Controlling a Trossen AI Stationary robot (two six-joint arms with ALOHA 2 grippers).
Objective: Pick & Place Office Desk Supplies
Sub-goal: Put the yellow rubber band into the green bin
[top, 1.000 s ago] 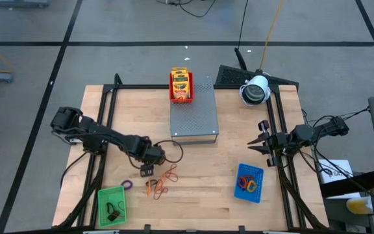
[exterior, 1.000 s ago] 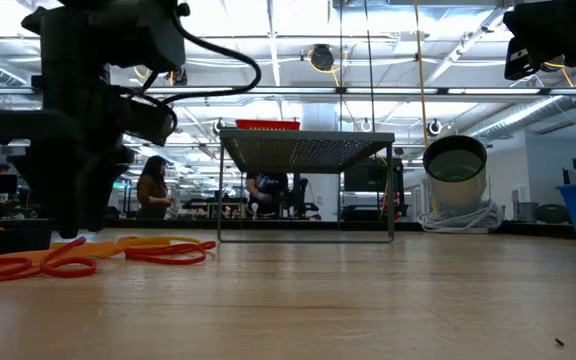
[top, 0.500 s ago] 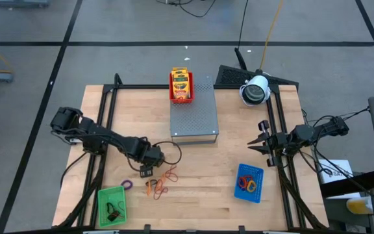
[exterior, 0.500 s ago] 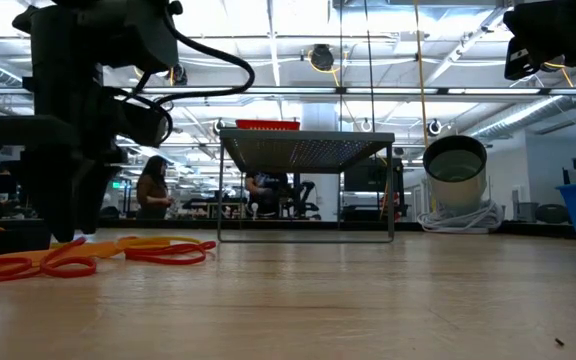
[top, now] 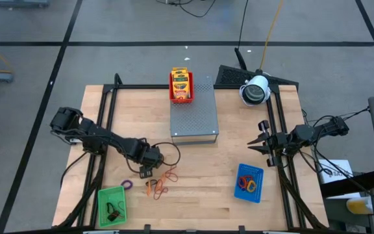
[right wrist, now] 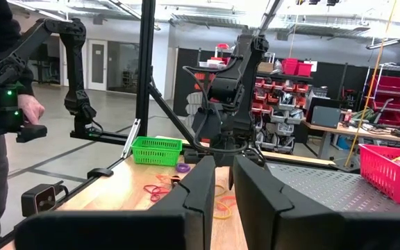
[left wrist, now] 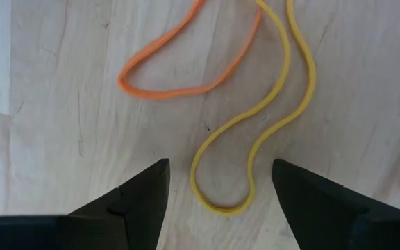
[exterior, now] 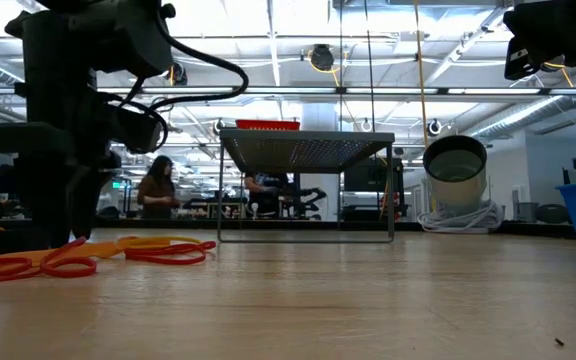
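My left gripper points down over the rubber bands on the wood, open. A yellow band has its looped end between the two fingers, untouched; an orange band lies just beyond it. In the low view the gripper stands just above the orange and red bands. A purple band lies apart on the table. Crayon packets fill the red tray. My right gripper waits by the table's right edge, shut.
The green tray with dark clips sits at the near left. The blue tray holds bands at the near right. The grey perforated box carries the red tray. A canister sits at the far right. People stand beyond the table.
My left gripper has shifted a little toward the table's left edge, staying low over the rubber bands. The bands have not moved.
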